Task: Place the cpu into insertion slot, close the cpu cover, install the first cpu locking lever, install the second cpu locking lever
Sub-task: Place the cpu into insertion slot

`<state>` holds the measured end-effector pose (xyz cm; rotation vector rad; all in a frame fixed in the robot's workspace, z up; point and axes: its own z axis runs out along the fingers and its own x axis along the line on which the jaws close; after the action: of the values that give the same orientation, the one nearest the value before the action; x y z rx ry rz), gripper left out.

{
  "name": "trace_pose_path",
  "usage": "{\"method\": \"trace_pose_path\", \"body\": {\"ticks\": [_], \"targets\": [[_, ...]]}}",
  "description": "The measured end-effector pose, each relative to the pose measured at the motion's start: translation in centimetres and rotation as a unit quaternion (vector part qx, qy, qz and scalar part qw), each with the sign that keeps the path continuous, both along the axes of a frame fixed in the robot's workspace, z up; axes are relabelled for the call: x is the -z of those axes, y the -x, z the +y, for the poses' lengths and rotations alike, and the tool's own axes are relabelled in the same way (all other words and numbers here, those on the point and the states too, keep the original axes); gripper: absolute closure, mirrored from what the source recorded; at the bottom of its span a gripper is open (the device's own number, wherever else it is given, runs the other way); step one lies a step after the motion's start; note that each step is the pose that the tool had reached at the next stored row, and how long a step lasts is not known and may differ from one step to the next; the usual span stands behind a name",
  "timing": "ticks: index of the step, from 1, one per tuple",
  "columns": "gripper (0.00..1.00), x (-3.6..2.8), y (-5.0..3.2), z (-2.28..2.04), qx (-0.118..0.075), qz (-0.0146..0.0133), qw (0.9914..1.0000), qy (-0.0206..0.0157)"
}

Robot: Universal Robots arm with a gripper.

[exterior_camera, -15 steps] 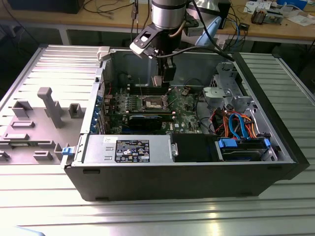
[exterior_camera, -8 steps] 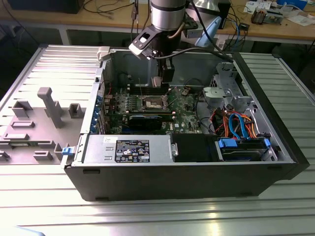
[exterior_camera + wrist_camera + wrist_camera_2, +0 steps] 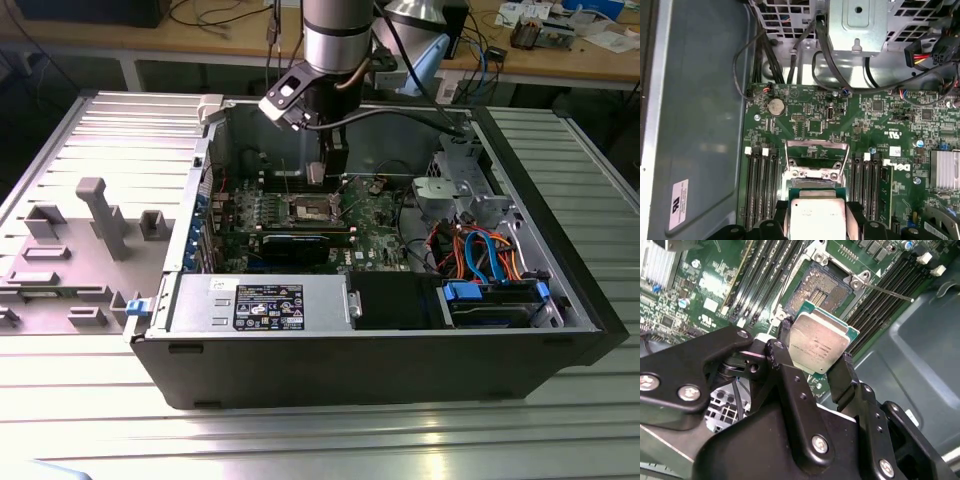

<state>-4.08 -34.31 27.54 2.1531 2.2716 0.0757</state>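
Ribbed metal table point(image 3: 300, 440) is seen beneath an open computer case point(image 3: 370, 370) laid on its side; a workbench point(image 3: 590, 62) strewn with cables runs behind it; grey fixture blocks point(image 3: 105, 215) are set on the table at the exterior view's left. A grey power supply box point(image 3: 260, 303) is mounted along the case's near wall in the exterior view; a green circuit board point(image 3: 805, 115) covers the case floor. The arm point(image 3: 338, 40) is lowered into the case from above.

The gripper point(image 3: 816, 347) is closed partway, its two black fingers point(image 3: 842, 375) pressed against opposite edges of the cpu point(image 3: 820, 342); the chip is held flat, silver top towards both wrist cameras. The cpu is carried just above the insertion slot point(image 3: 822, 287) and is not seated; the slot's dark centre is left uncovered. The cpu cover point(image 3: 816, 150) is seen raised and swung back from the slot in the first wrist view, board showing through its window. A thin locking lever point(image 3: 890, 291) is seen sticking out free beside the slot in the second wrist view; long black memory slots point(image 3: 762, 185) are ranged on both sides of the slot.
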Motion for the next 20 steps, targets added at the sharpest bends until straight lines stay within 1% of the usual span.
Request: {"method": "trace_pose_path", "body": {"ticks": [2, 6, 9, 20], "targets": [[0.46, 0.24, 0.07, 0.00, 0.004, 0.0000, 0.99999, 0.0000], [0.46, 1.05, 0.15, 0.00, 0.006, 0.0000, 0.99998, 0.0000], [0.46, 1.17, 0.15, 0.00, 0.006, 0.0000, 0.99998, -0.0001], [0.46, 1.23, 0.15, 0.00, 0.006, 0.0000, 0.99998, 0.0003]]}}
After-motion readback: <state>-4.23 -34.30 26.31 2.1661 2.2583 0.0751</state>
